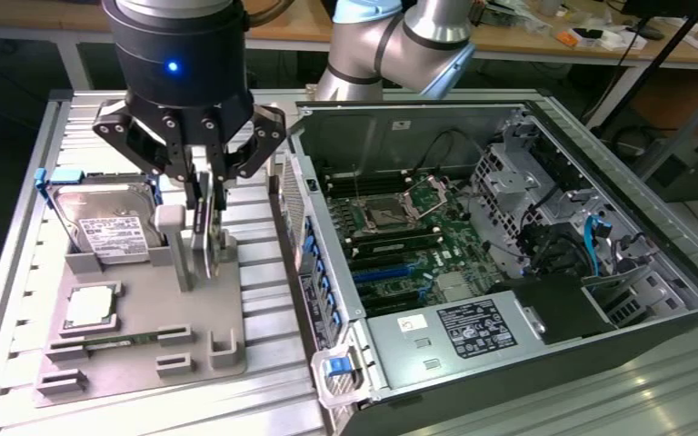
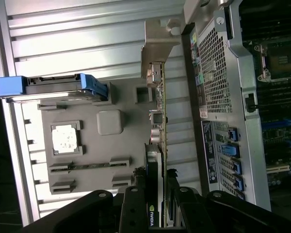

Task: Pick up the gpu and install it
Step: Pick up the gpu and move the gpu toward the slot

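Jaws first: the gripper [image 1: 204, 195] [image 2: 154, 187] is clamped on the gpu [image 1: 212, 241] [image 2: 157, 121], its black metal fingers [image 2: 136, 194] pressed flat against the two faces of the card. The card stands on edge, thin and upright, with its black cooler block on one side and its green board on the other, and hangs in the air above the matte grey fixture tray [image 1: 204, 336] [image 2: 92, 107]. On that same tray lie a silver hard drive [image 1: 106, 227] [image 2: 53, 87] in a blue bracket, a square CPU [image 1: 92, 307] [image 2: 66, 138] and a narrow RAM stick [image 1: 113, 342] [image 2: 87, 166]. The tray rests on a ribbed aluminium table [image 1: 264, 400] [image 2: 87, 39]. Just beside it, on the exterior view's right, an open computer case [image 1: 398, 136] [image 2: 216, 73] shows its green motherboard [image 1: 398, 236].
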Controlling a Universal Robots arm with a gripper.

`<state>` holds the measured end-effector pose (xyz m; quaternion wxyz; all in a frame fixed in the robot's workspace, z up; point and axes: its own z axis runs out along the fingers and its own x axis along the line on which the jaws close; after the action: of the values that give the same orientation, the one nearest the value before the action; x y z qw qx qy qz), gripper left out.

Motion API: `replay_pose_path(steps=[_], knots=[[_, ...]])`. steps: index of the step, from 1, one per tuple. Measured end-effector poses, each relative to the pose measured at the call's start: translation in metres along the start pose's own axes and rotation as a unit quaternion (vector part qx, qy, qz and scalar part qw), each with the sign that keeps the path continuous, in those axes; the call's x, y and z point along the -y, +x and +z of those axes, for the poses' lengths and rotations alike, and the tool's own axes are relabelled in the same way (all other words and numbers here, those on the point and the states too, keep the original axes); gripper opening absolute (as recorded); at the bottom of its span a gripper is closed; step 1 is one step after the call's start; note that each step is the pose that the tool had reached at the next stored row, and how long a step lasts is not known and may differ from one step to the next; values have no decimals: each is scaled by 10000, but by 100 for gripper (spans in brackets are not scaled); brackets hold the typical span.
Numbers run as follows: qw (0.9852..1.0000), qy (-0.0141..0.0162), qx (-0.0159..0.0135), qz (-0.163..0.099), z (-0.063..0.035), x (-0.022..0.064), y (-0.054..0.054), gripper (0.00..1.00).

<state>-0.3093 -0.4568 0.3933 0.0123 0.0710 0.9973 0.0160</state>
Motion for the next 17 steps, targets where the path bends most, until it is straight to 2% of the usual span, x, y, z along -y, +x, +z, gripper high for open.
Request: replay_pose_path(steps=[17], knots=[[10000,1,0,0,-115,-4,-3,27]])
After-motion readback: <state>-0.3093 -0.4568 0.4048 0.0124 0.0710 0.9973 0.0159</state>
